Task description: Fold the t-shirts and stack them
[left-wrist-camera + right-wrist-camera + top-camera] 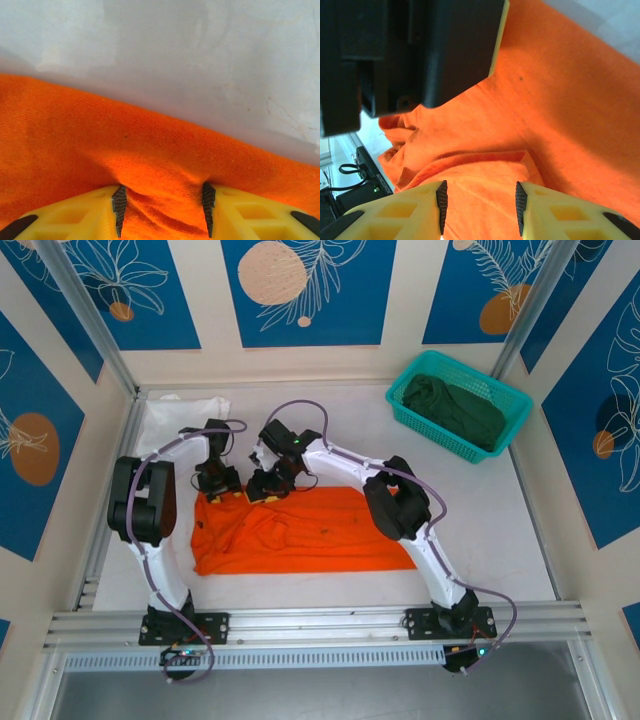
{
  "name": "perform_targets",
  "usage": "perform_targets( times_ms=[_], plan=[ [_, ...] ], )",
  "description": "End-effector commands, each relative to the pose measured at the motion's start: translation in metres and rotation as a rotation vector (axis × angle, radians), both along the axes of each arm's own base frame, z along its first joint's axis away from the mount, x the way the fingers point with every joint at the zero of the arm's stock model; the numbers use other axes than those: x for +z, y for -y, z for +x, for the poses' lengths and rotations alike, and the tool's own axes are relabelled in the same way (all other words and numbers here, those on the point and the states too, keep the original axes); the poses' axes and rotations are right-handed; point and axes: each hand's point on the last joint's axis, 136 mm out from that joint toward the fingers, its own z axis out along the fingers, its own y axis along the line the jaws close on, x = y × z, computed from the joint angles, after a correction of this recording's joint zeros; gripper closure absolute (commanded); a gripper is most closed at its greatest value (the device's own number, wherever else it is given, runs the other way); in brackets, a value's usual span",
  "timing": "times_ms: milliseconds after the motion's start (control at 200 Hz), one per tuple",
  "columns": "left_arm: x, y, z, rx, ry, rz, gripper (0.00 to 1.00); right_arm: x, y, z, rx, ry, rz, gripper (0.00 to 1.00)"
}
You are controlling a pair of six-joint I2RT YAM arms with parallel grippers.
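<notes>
The left jaws stand part-closed, pinching a puckered fold at the far edge of the orange t-shirt, with bare bench just beyond them. The right jaws, close beside them, hover part-open over a doubled fold of the same shirt. The white t-shirt lies beyond the left jaws. The dark green t-shirt sits in a teal basket, well right of the right jaws.

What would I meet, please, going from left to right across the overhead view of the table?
White shirt → left claw → right claw → basket holding the green shirt. The orange shirt spans beneath both claws, so I leave it out.
</notes>
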Motion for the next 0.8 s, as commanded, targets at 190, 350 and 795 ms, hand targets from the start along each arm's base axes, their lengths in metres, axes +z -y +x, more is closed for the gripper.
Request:
perform_targets(
  times_ms=[190, 350, 795],
  plan=[
    [-0.008, 0.002, 0.000, -0.006, -0.025, -0.026, 0.54, -0.024, -0.001, 0.000, 0.017, -0.019, -0.064, 0.58],
    [-0.009, 0.001, -0.001, -0.010, -0.026, -0.024, 0.53, -0.022, -0.008, 0.000, 0.026, -0.024, -0.037, 0.62],
    [-0.008, 0.000, 0.001, -0.012, -0.018, -0.018, 0.52, -0.031, -0.006, -0.012, 0.055, -0.043, -0.063, 0.77]
  ],
)
